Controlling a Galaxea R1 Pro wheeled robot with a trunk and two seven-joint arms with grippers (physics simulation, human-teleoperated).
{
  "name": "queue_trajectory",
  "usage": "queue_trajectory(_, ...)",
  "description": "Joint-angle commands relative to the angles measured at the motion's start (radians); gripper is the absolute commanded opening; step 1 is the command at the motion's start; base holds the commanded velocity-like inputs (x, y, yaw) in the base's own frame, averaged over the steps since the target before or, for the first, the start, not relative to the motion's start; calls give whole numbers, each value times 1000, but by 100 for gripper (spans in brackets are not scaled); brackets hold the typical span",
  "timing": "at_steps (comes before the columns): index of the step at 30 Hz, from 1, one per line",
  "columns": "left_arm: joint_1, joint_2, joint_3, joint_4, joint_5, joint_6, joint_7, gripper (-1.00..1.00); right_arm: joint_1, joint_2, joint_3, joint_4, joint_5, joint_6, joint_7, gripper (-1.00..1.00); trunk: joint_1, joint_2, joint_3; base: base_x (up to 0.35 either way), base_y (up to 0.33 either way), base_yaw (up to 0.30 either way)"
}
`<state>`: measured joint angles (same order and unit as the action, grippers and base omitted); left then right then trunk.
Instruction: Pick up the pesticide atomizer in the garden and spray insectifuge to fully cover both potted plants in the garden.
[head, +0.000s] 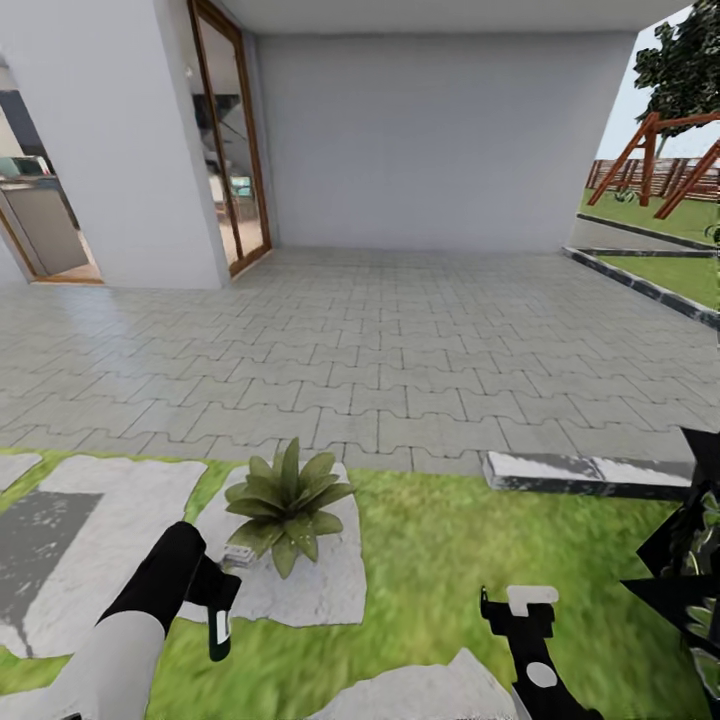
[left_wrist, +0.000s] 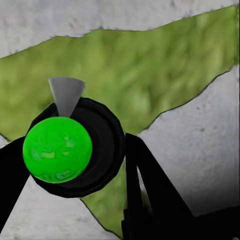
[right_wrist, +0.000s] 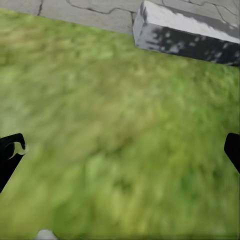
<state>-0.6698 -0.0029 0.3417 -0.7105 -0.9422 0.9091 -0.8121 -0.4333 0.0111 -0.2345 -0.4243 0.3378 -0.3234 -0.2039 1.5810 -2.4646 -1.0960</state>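
The left end effector is clenching the pesticide atomizer just beside the potted plant on its stepping stone, a light, rigid, probably slick bottle best gripped mid-body, while the right end effector is hanging released over the lawn.

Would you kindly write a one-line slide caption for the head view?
Left gripper holds the pesticide atomizer beside a potted plant on a stepping stone; right gripper hovers open over the lawn.

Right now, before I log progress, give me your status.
Left hand shut on pesticide atomizer, beside one potted plant. Right hand open over grass. Nothing between atomizer and plant.
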Motion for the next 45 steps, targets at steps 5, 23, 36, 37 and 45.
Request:
queue_trajectory(5,-2,3,-5,78,-10,1,-14,-100,-1,4,-6,1,11,-3,-2,100,0,0,-1,-2,2,-186)
queue_trajectory(23,-1,-2,-68,162,-4,-6,-6,-100,-1,6,-5,1,15,-4,-1,100,0,0,-1,0,43,-8)
queue_trajectory(36,-1,-1,-56,158,-3,-7,-4,-100,0,6,-5,1,14,-5,-5,100,0,0,4,-3,5,-139)
queue_trajectory(37,-1,0,-56,158,-3,-7,-4,-100,-1,6,-5,1,14,-5,-5,100,0,0,4,-91,130,-51)
queue_trajectory(45,-1,7,-52,151,-1,-7,-4,-100,-1,6,-5,1,13,-5,-4,100,0,0,4,-172,245,-7)
